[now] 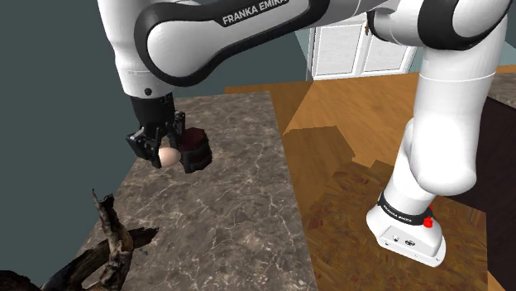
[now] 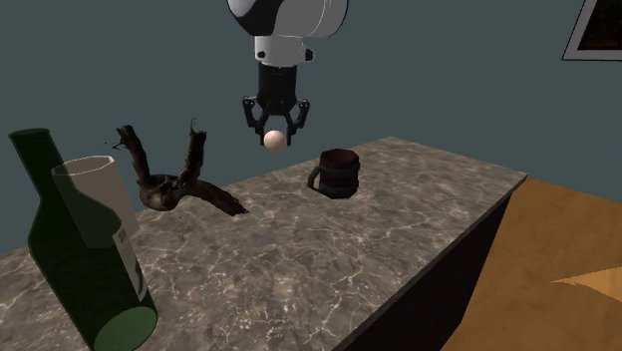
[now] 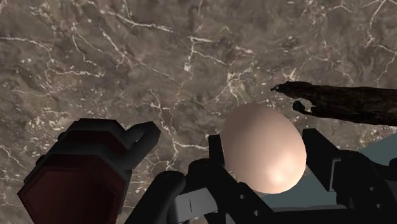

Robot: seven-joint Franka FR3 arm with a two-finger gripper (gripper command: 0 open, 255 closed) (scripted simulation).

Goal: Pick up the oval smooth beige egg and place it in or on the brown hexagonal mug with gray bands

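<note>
The 1 claw [image 1: 165, 153] pinches the 1 egg [image 1: 169, 157] between its 2 fingers and hangs in the air above the table [image 1: 223, 207]. The egg is pale beige and smooth, and it touches nothing but the fingers. Nearest it stands the 1 mug [image 2: 339, 173], dark brown, upright on the table, lower than the egg and to the second exterior view's right of it. On the other side of the claw lies 1 gnarled dark branch [image 2: 169, 184] with 2 upturned prongs. Farther out, at that view's left, stand 1 green bottle [image 2: 80, 259] and 1 pale see-through glass [image 2: 100, 194], overlapping.
</note>
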